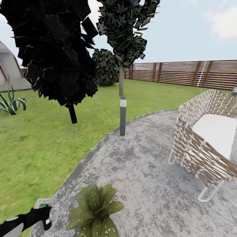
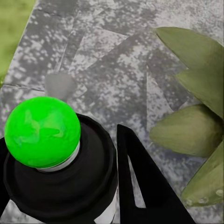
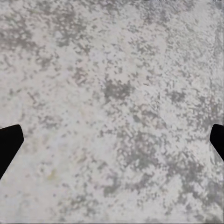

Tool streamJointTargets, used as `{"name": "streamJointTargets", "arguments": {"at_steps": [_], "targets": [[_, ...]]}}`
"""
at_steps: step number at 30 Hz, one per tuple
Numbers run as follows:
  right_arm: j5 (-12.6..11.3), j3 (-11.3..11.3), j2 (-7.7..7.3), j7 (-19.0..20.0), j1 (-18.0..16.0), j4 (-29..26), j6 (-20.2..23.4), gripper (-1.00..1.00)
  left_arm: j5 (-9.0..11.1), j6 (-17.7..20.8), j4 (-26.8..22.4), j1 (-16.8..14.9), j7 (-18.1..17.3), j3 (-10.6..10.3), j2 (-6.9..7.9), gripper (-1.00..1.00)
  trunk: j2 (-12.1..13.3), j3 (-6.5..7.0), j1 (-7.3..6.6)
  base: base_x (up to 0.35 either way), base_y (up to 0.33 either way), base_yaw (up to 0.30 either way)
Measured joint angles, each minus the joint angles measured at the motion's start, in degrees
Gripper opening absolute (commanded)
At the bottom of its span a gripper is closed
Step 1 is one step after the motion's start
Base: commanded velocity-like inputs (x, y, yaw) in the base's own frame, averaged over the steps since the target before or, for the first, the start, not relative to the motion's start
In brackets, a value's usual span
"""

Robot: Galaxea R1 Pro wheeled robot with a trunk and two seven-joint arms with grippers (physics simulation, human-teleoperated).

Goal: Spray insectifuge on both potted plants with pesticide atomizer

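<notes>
My left gripper (image 1: 44,214) is at the bottom left of the head view, shut on the pesticide atomizer (image 1: 47,221), a small dark bottle whose top shows a bright green dot. In the left wrist view the atomizer (image 2: 56,168) sits between the black fingers (image 2: 140,186), held upright over the paving. Just to its right is one potted plant (image 1: 95,212), a low rosette of broad speckled green leaves, and those leaves (image 2: 191,130) lie close beside the bottle. The other potted plant is out of view. My right gripper (image 3: 112,140) is open above bare mottled paving.
A grey bollard lamp (image 1: 122,115) with a red top stands at the patio's far edge. A wicker seat (image 1: 207,144) with a white cushion stands at the right. Dark trees (image 1: 56,49), a striped agave (image 1: 11,104) and lawn (image 1: 39,144) lie left; a brown fence (image 1: 184,73) runs behind.
</notes>
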Motion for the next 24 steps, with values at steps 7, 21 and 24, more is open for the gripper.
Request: {"name": "streamJointTargets", "arguments": {"at_steps": [7, 21, 24], "targets": [[-0.8, -0.4, 0.0, 0.3, -0.1, 0.4, -0.5, 1.0, 0.0, 1.5, 0.2, 0.0, -0.2, -0.3, -0.01, -1.0, 0.0, 0.0, 0.0, 0.0, 0.34, -0.231], [-0.8, -0.5, 0.0, 0.3, -0.2, 0.5, 0.0, 1.0, 0.1, 1.6, 0.2, 0.0, -0.1, -0.3, -0.09, -1.0, 0.0, 0.0, 0.0, -0.114, 0.327, -0.295], [-0.8, -0.6, 0.0, 0.2, -0.2, 0.5, 0.1, 1.0, -0.3, 1.9, -0.1, -0.1, -0.5, -0.3, -0.34, -1.0, 0.0, 0.0, 0.0, -0.128, 0.309, -0.295]]}}
